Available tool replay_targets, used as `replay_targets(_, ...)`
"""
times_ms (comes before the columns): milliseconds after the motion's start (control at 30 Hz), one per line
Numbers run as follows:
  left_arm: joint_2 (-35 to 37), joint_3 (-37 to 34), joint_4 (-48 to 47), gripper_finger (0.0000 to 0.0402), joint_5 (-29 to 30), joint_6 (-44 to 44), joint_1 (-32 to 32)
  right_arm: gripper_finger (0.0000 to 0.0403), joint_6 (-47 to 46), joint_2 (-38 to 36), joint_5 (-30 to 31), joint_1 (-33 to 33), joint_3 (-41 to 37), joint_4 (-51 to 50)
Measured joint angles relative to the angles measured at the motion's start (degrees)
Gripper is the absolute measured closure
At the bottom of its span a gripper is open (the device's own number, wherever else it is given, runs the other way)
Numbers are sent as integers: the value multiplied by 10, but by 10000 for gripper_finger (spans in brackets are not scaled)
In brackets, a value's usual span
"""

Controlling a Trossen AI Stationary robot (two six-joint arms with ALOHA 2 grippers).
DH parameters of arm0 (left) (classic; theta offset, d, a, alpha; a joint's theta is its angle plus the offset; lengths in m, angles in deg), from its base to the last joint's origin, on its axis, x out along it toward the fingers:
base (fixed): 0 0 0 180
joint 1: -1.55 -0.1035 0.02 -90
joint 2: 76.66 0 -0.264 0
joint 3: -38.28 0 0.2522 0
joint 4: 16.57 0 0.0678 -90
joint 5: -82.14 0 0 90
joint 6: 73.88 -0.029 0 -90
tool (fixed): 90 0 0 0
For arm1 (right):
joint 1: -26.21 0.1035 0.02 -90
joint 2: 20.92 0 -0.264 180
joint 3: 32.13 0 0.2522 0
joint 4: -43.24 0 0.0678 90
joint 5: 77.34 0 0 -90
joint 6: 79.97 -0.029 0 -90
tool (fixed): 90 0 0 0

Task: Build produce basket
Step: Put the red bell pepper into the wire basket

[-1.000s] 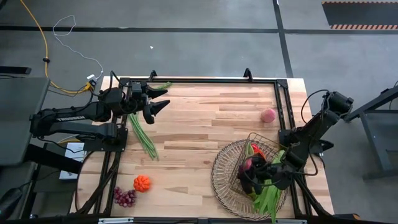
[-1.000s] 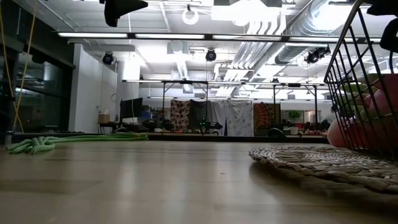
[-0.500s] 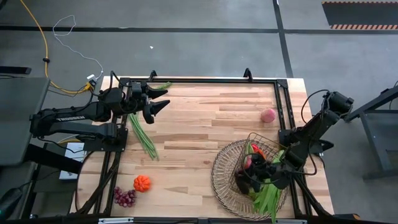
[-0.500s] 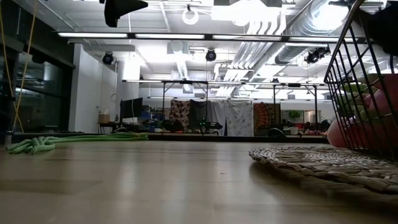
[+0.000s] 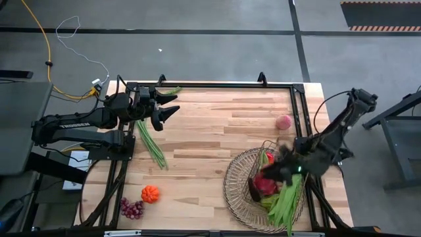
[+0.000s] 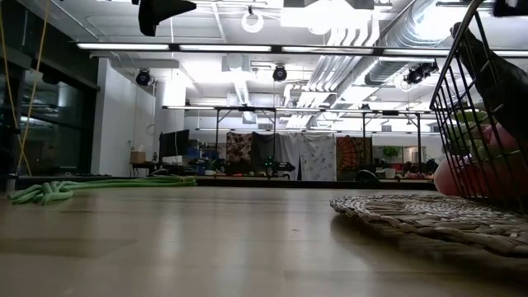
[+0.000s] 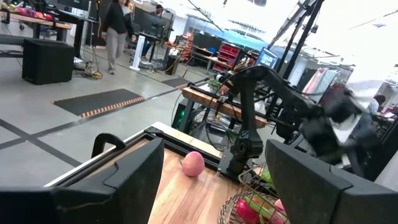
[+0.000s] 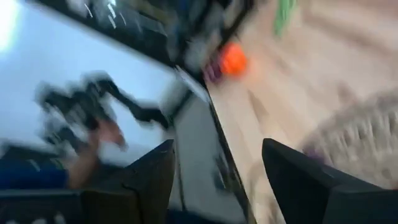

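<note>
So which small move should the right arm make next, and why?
Probably swing toward the peach, the nearest fruit outside the basket. The right gripper is open and empty above the basket; the left gripper waits far away.

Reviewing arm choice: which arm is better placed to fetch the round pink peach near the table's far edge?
Probably the right. Its gripper is open over the tan lattice basket, near the pink peach. The left gripper waits open across the table.

Right hand (image 5: 279, 172) above the produce-filled basket (image 5: 235, 191).
</note>
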Motion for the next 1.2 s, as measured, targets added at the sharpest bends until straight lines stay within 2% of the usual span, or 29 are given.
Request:
replay_targets(133, 0, 0, 0, 133, 0, 0, 0, 171, 120, -69, 34, -75, 13, 8)
replay_targets(267, 0, 0, 2, 133, -2, 2, 0, 171, 278, -101, 4, -189, 31, 8)
replay_targets(333, 0, 0, 8, 133, -3, 8, 0, 171, 340, -104, -34, -255, 40, 7)
replay_targets(467, 0, 0, 30, 133, -16, 33, 0, 171, 440, -89, -152, -384, 54, 8)
replay_targets(567, 0, 1, 40, 133, -25, 42, 0, 171, 508, -68, -234, -461, 58, 7)
replay_targets(633, 0, 1, 41, 133, -33, 45, 0, 171, 557, -55, -264, -498, 58, 14)
replay_targets(867, 0, 1, 37, 133, -51, 31, 0, 171, 699, -25, -287, -544, 58, 82)
replay_targets(1033, 0, 1, 37, 133, -51, 10, 0, 171, 714, -20, -301, -545, 58, 101)
replay_targets(1200, 0, 1, 37, 133, -67, -20, 0, 171, 672, -20, -367, -544, 58, 102)
